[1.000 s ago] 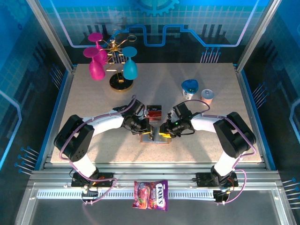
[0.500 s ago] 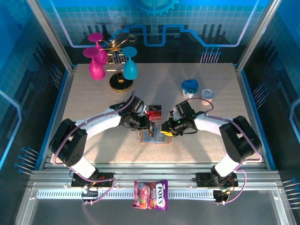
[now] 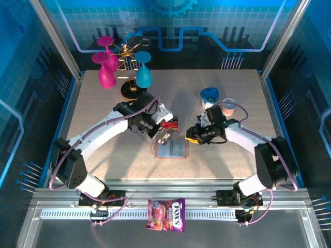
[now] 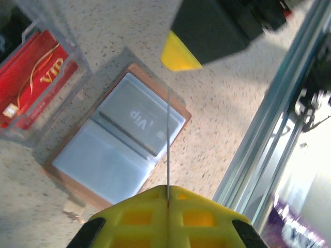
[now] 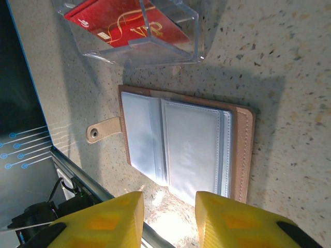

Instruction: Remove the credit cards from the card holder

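While the left gripper [image 4: 168, 206] pinches a thin credit card [image 4: 168, 144] edge-on between closed yellow fingers, the small brown folding card holder [image 3: 173, 150] lies open and flat on the speckled table [image 3: 103, 155], just under that gripper on the side toward the arm bases. Its long axis runs left to right between the arms. Just beyond it sits a clear plastic box [image 3: 169, 124] holding red cards [image 5: 129, 23]. The left arm is nearer the box, so dropping the held card there looks likely. The right gripper [image 5: 168, 212] hovers beside the holder's right edge, fingers apart and empty. The left wrist view shows a card with VIP lettering [image 4: 142, 116] sitting in a grey-blue pocket; from overhead that lettering is too small to read.
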Robot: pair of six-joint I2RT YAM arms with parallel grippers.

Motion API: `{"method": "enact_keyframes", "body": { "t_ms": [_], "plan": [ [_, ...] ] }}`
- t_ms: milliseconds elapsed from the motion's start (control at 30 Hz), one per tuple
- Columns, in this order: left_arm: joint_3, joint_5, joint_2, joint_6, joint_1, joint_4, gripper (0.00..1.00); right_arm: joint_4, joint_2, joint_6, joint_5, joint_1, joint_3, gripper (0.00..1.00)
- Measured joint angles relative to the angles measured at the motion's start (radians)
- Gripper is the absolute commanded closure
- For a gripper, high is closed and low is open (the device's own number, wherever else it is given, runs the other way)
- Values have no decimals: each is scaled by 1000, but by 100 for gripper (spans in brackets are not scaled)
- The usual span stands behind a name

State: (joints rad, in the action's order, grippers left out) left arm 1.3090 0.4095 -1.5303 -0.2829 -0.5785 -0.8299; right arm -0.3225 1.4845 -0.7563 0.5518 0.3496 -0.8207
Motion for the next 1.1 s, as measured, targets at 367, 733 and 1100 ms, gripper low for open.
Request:
{"method": "enact_keyframes", "body": {
  "t_ms": [367,733,1100],
  "plan": [
    [259,-212,-128,-482,-19,-217,100,-60,-60,44,7,-53,-4,65],
    [538,-351,-346,-716,-19,-294,100,-76,-112,59,14,-93,10,65],
    [715,-377,-524,-805,-19,-328,100,-83,-113,66,19,-134,19,65]
  ]
}}
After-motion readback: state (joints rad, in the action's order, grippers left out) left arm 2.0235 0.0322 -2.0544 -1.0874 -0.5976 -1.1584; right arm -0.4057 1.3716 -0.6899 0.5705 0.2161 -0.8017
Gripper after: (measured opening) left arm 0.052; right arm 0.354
